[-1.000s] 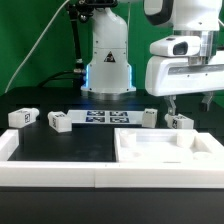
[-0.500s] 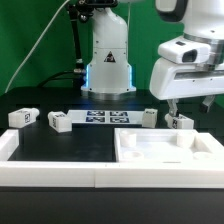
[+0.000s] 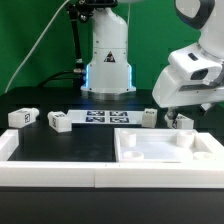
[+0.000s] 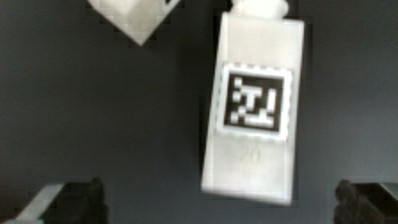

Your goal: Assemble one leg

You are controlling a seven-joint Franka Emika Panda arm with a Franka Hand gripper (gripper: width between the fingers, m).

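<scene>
Wrist view first: the leg (image 4: 249,110) lies flat on the black counter (image 4: 89,120) with its black-and-white tag facing up at the camera. The tool (image 4: 217,205) hangs right over it, spread wide. Both dark fingertips (image 4: 71,203) show at the edges of the shot with plenty of gap between them and nothing pinched. The leg sits in line with that gap and neither finger touches it. A white wedge (image 4: 135,20) pokes in past the leg's far end. It could be a corner of another part, but it's too blurry to say.

In the exterior view, that same leg is on the exterior view's right, under the arm's white hand and just behind the big white square panel (image 3: 150,152). A second leg (image 3: 148,117) sits near it, just beside the end of the marker board (image 3: 100,118). A third leg (image 3: 60,121) and a fourth leg (image 3: 24,117) lie well apart from it on the exterior view's left. The robot base (image 3: 107,60) stands behind the marker board.
</scene>
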